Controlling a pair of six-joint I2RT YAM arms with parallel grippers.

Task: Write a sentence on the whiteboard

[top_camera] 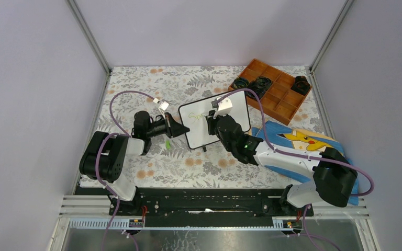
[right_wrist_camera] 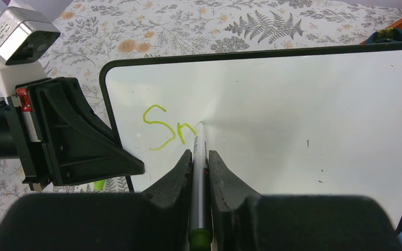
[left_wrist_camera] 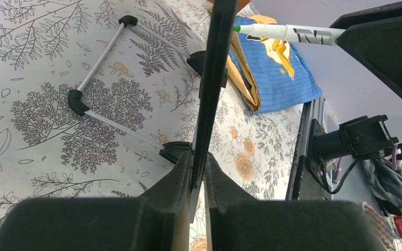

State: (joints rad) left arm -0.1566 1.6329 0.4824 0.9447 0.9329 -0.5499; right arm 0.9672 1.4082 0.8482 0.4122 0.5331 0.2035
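Overhead view faces down; both close wrist views share the whiteboard (right_wrist_camera: pixel 293 104).

Left arm (top_camera: pixel 104 157): bulky glossy-black rounded joint housings, white shell on the link between them; right arm (top_camera: pixel 288 159): same build, long white forearm shell, small green indicator light (top_camera: pixel 248 146) lit on its black wrist section; thin purple cable (top_camera: pixel 116 104) loops off the left arm (a like one follows the right arm); boxy white-and-silver wrist camera (right_wrist_camera: pixel 18 34), small red tab (right_wrist_camera: pixel 25 99) below it; right gripper (right_wrist_camera: pixel 200 155): matte black wedge-shaped plastic fingers (right_wrist_camera: pixel 174 178).
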